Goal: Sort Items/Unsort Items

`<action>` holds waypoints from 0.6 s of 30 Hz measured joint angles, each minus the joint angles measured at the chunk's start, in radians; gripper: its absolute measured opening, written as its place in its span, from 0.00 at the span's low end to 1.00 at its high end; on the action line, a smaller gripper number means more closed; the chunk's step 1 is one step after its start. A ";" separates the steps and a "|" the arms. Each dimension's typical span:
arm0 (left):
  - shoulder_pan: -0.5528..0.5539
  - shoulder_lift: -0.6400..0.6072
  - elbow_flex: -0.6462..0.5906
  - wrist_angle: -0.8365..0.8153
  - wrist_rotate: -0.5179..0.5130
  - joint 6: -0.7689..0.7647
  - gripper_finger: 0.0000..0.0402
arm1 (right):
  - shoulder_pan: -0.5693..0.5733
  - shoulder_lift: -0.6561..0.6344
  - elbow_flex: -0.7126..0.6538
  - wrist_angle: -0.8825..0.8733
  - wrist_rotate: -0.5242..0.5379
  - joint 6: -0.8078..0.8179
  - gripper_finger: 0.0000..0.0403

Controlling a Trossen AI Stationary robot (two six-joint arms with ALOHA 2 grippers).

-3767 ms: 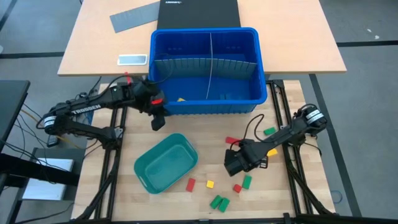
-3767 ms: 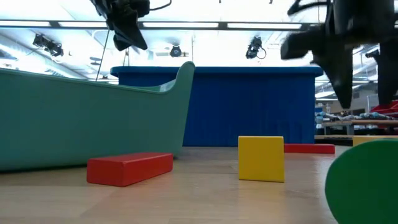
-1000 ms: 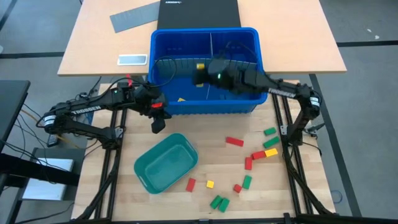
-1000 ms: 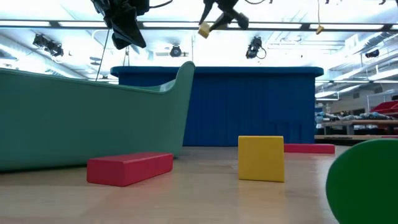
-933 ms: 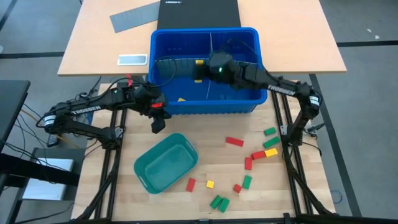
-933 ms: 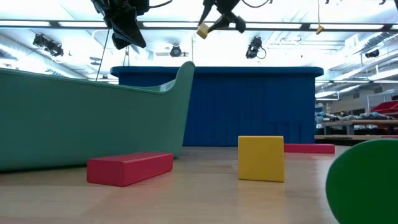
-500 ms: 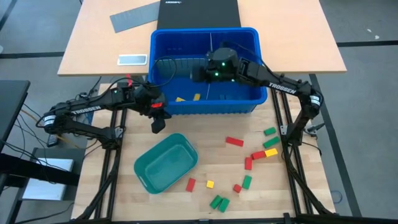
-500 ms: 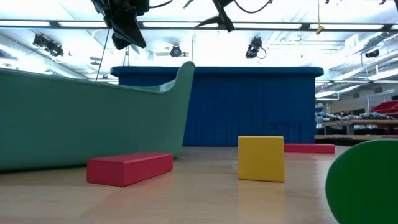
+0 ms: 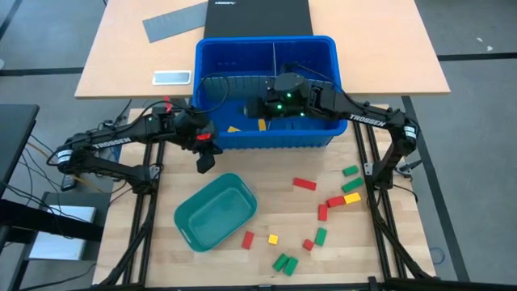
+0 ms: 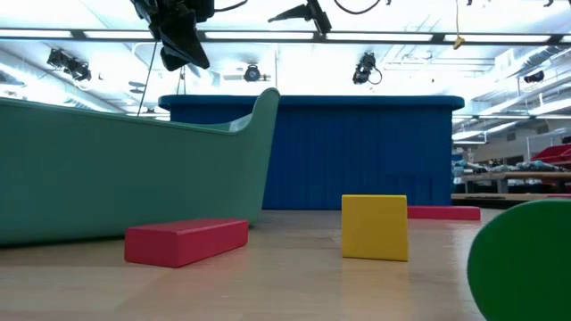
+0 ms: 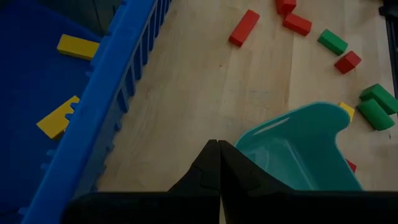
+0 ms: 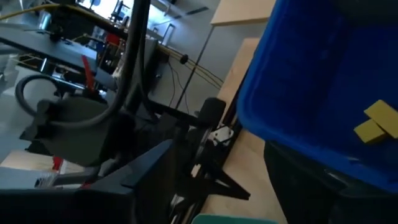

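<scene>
The items are small red, green and yellow blocks. Several lie loose on the wooden table, such as a red one [image 9: 304, 183], a green one [image 9: 321, 235] and a yellow one [image 9: 273, 239]. Two yellow blocks [image 9: 262, 124] [image 9: 235, 128] lie on the floor of the blue bin [image 9: 266, 42]. My right gripper [image 9: 257, 106] hangs open over the bin's near half, with nothing between its fingers. My left gripper [image 9: 205, 160] is shut and empty, held in the air between the bin's near left corner and the teal tray [image 9: 216, 211].
Grey slotted dividers [image 9: 266, 81] split the bin into compartments. On the far table lie a grey slotted sheet [image 9: 175, 20], a black box [image 9: 257, 16] and a small flat device [image 9: 172, 78]. Bare wood lies between the bin and the loose blocks.
My right gripper held a yellow block above the bin, then opened and let it go. The block fell into the bin's near compartment, beside the other yellow one. The gripper has since rolled and swung, and shifted slightly toward the table's near edge, still above the bin.
</scene>
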 joint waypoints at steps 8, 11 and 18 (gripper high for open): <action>0.000 0.000 0.000 0.000 0.000 0.001 0.00 | 0.027 0.000 0.000 0.000 0.037 -0.009 0.29; 0.000 0.000 0.000 0.000 0.000 0.001 0.00 | 0.035 0.000 0.000 0.000 0.051 -0.033 0.12; 0.000 0.000 0.000 0.000 0.000 0.003 0.00 | 0.084 0.000 0.001 -0.125 0.076 -0.053 0.02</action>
